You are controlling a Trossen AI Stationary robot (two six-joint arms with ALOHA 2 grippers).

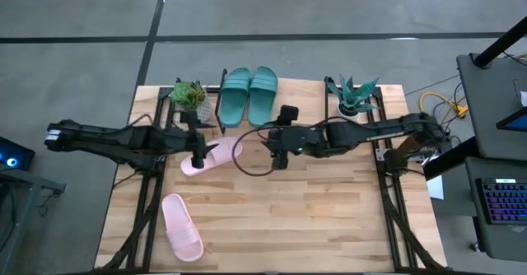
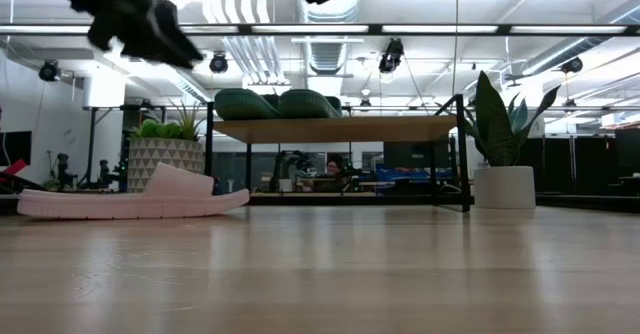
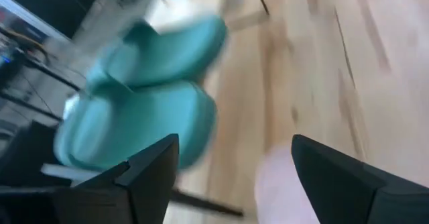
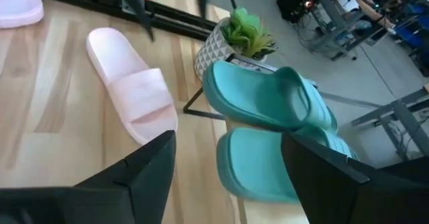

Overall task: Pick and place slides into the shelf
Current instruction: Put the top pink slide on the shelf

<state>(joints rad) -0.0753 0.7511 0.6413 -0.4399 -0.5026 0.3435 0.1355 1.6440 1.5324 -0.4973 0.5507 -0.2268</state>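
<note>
— How many slides do you count?

— Four. Two teal slides lie side by side on the shelf, just beyond the right gripper. Two pink: one pink slide lies on the table right beside the left gripper, the other pink slide lies well apart, nearer the table's front edge.

— And the pincers?

— Both stand apart, gripping nothing. The left one hangs above the nearer pink slide, clear of it in the low view; its wrist view is blurred, so I'd say roughly over the heel.

— Anything else?

— Two potted plants, one leafy plant left of the shelf, one spiky plant right of it.
</note>
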